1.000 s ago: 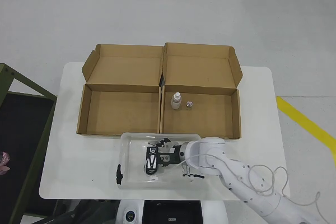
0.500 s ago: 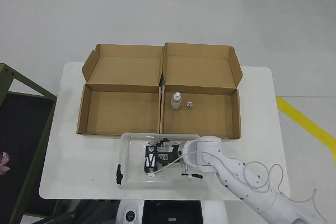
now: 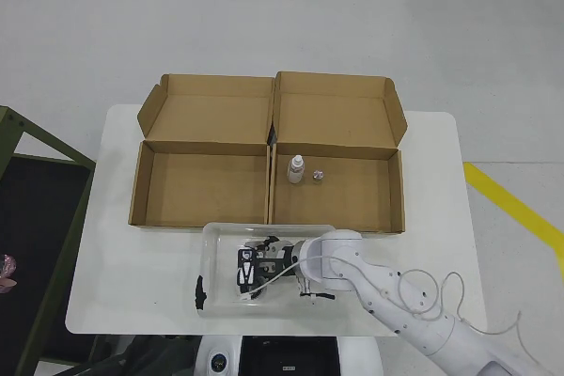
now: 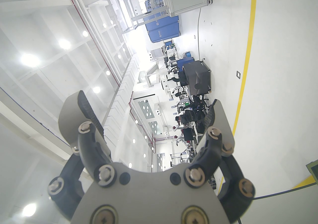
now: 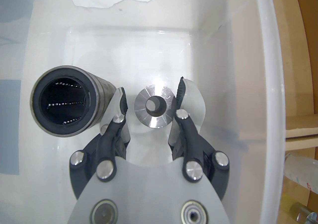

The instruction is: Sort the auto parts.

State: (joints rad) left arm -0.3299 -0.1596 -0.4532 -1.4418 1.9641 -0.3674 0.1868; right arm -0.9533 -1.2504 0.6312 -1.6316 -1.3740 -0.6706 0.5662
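One second on, right gripper (image 5: 152,93) has slid toward 9 o'clock inside the clear plastic bin (image 5: 263,86) at the worktop's (image 3: 432,150) 6 o'clock, half open astride the small silver metal ring (image 5: 142,110), ungripped, so pickup looks next; left gripper (image 4: 149,99) gapes empty.

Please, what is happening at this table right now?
The right gripper is down inside the clear plastic bin. It is open, with its fingers on either side of a small metal bushing, not yet closed on it. A linear bearing stands just beside the bushing. The right cardboard box holds a small white bottle and a small metal part. The left gripper is open and holds nothing.
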